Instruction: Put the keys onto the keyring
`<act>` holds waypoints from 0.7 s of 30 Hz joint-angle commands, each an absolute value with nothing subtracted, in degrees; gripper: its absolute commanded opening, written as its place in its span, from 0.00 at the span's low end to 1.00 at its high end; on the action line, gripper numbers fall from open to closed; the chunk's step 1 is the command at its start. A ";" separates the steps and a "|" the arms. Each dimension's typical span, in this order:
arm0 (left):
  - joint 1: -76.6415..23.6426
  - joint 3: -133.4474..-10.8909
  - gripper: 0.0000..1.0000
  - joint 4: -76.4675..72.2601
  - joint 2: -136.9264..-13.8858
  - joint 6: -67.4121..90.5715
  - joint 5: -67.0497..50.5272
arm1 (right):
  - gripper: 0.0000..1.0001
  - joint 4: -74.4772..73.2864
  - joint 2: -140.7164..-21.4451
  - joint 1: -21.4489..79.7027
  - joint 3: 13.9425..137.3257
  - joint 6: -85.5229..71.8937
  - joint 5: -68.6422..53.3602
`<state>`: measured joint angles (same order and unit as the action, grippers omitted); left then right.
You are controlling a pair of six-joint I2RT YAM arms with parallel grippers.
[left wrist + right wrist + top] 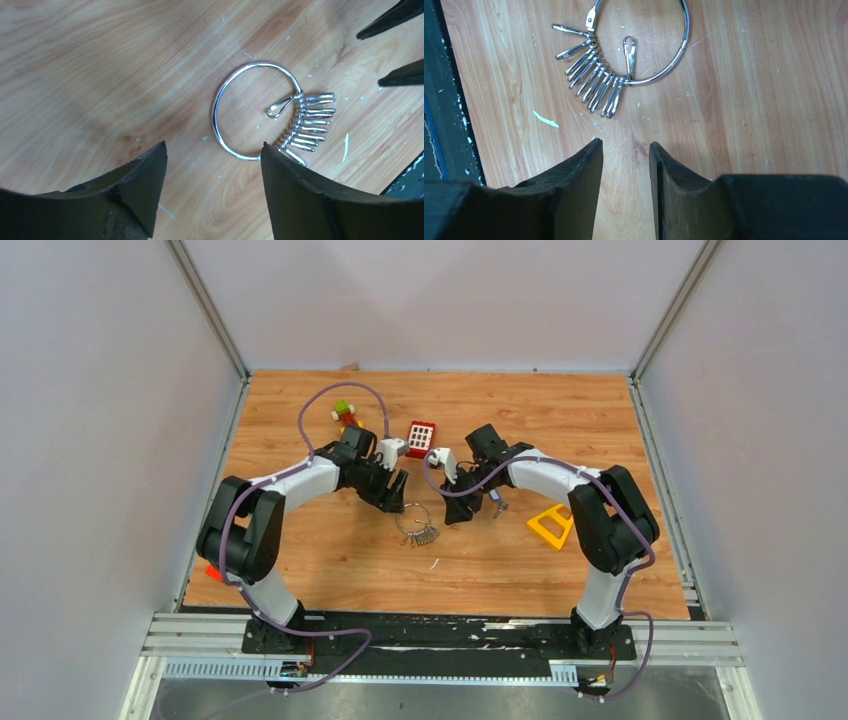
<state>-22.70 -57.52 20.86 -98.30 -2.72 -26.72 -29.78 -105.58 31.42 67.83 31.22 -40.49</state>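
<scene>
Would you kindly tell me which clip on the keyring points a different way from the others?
The lone clip lying inside the keyring loop; the others fan outward along its rim.

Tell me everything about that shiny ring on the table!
The keyring is a thin, round, shiny silver wire loop lying flat on the wooden table. A row of small silver clips is bunched along one side, fanning outward, and one clasp points inward. The left gripper and right gripper hang open near it; neither holds it.

Bright, even light, soft shadows, all three views sharp.
</scene>
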 commanded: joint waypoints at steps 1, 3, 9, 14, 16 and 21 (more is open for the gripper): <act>-22.46 -58.42 0.78 23.24 -91.06 -6.77 -24.64 | 0.39 -33.01 -99.34 31.52 68.03 34.41 -40.12; -22.58 -58.15 0.80 25.71 -89.30 -7.83 -25.93 | 0.38 -34.16 -97.35 31.44 67.50 34.69 -39.11; -26.51 -56.44 0.72 32.88 -88.11 -10.75 -25.84 | 0.37 -36.55 -91.07 31.42 65.78 34.34 -35.47; -32.18 -55.79 0.64 35.16 -90.78 -12.13 -23.41 | 0.37 -37.19 -85.38 31.48 64.02 33.38 -33.15; -33.74 -56.06 0.62 35.22 -92.01 -12.00 -22.40 | 0.37 -36.97 -83.46 31.41 63.08 33.10 -32.40; -35.93 -56.89 0.59 34.39 -94.47 -11.11 -20.04 | 0.37 -35.88 -79.64 31.39 60.66 32.77 -31.03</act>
